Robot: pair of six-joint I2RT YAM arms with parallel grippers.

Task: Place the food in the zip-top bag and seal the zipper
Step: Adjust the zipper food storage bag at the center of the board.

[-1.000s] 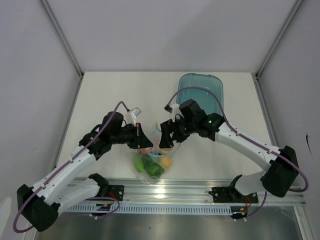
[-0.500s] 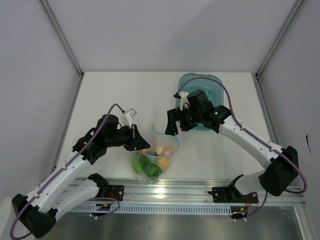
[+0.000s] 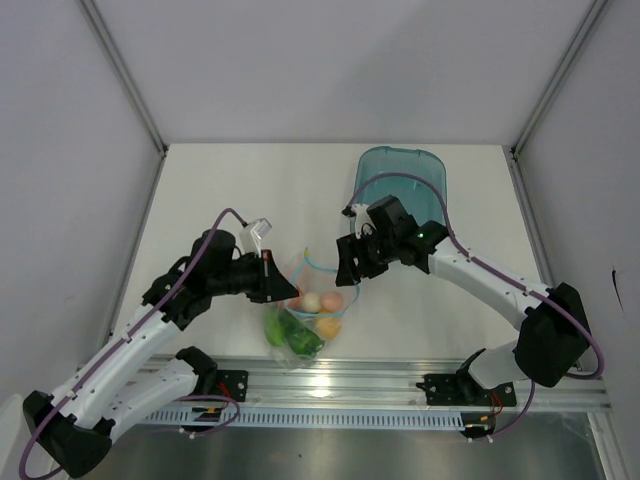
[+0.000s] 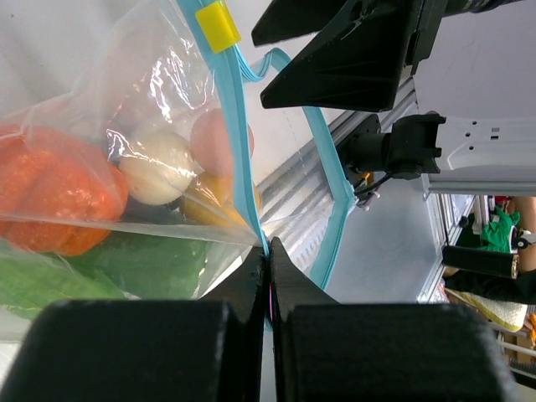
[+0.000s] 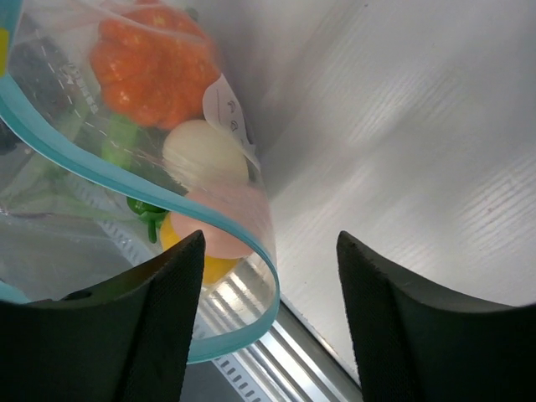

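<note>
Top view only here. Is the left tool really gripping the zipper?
Observer: Yes. The left wrist view shows the left tool shut on the blue zipper.
Operator: And the other one?
Observer: Open. In its wrist view the right tool has the zipper's looped end between its fingers, unpinched.
Operator: Any slider on it?
Observer: A yellow tab sits on the strip, apart from the left tool's grip.

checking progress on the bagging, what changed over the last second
The right gripper pulled back from the zip-top bag toward the teal tray, then returned to the bag's mouth, open. The left gripper stayed shut on the zipper; the food stayed inside.
</note>
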